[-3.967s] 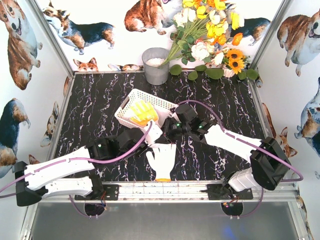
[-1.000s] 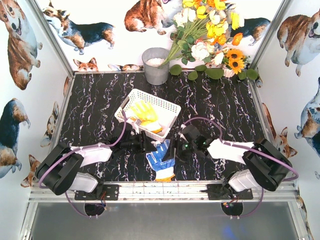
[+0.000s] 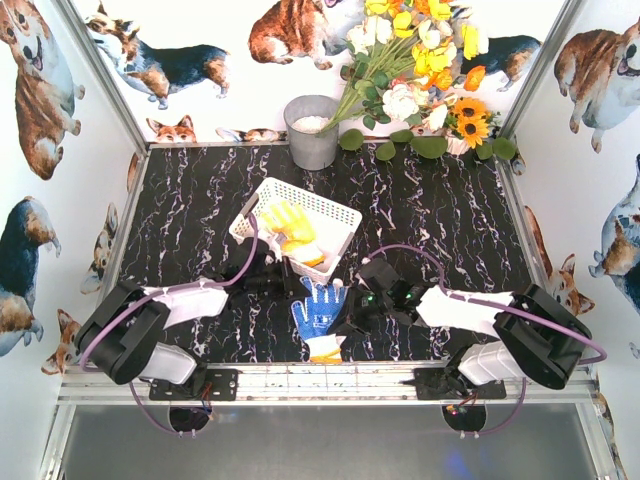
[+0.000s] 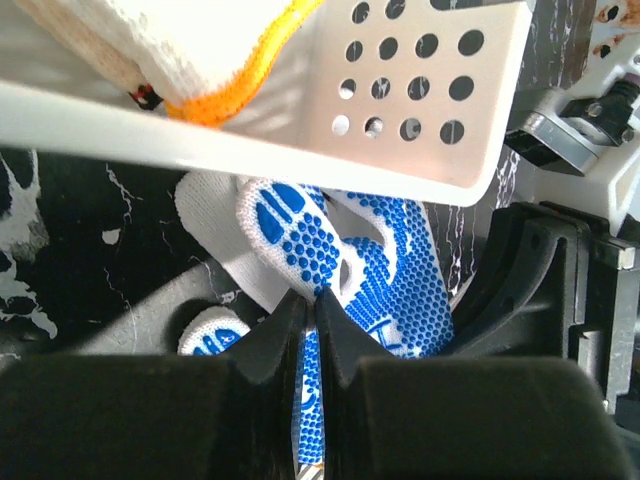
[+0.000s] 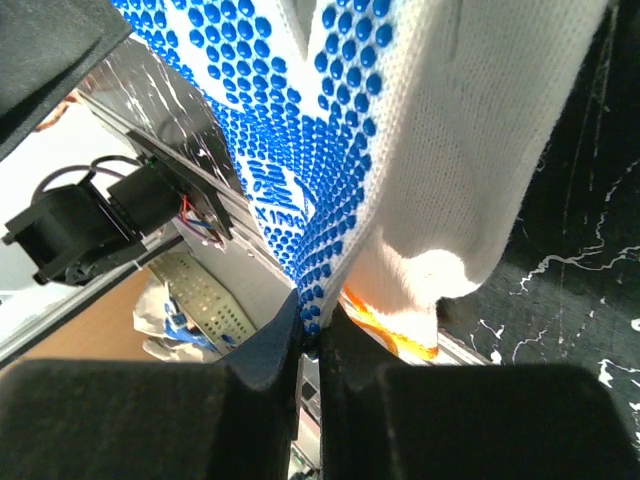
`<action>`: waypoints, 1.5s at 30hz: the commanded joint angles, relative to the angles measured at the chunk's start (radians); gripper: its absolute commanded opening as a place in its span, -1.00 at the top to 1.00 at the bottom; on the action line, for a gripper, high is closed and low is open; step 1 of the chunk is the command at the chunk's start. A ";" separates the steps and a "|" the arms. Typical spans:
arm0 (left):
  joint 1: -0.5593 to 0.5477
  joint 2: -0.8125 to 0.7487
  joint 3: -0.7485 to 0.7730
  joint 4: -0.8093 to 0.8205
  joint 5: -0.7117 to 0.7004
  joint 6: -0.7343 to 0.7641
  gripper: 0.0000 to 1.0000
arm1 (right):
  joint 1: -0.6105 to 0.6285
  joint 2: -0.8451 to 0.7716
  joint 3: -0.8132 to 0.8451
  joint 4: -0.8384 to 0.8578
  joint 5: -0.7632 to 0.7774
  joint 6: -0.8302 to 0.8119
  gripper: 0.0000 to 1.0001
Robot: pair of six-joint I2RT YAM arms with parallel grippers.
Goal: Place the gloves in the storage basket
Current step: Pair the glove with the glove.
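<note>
Part done: basket (image 3: 312,197) holds yellow glove (image 3: 288,222) (+ orange-cuffed glove (image 4: 200,60)), blue glove (image 3: 320,303) not yet in, L gripper (image 4: 313,312) & R gripper (image 5: 311,325) both pinched tight on it.

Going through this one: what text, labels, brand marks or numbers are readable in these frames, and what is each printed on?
"XIN": blue print on the palm of the blue-dotted glove, seen in the right wrist view; the letters after it are too distorted to read.
Blue emblem just above that print: too blurred to read.
Storage basket: no text visible.
Grey bucket: no text visible.
Yellow glove in the basket: no text visible.
</note>
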 commanded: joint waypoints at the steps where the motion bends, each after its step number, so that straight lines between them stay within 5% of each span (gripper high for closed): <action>1: 0.012 0.029 0.046 -0.007 -0.023 0.041 1.00 | 0.011 -0.036 0.006 0.071 0.038 0.065 1.00; 15: 0.012 0.089 0.055 0.016 -0.011 0.049 1.00 | 0.022 -0.069 0.004 -0.098 0.090 0.057 1.00; 37: 0.012 0.182 0.109 0.009 -0.013 0.097 1.00 | 0.063 0.009 0.037 -0.108 0.117 0.062 1.00; 40: 0.012 0.171 0.113 -0.018 -0.028 0.106 0.99 | 0.063 -0.004 0.051 -0.133 0.123 0.045 0.69; 45: 0.012 0.088 0.144 -0.142 -0.084 0.152 0.55 | 0.053 -0.056 0.139 -0.327 0.199 -0.054 0.21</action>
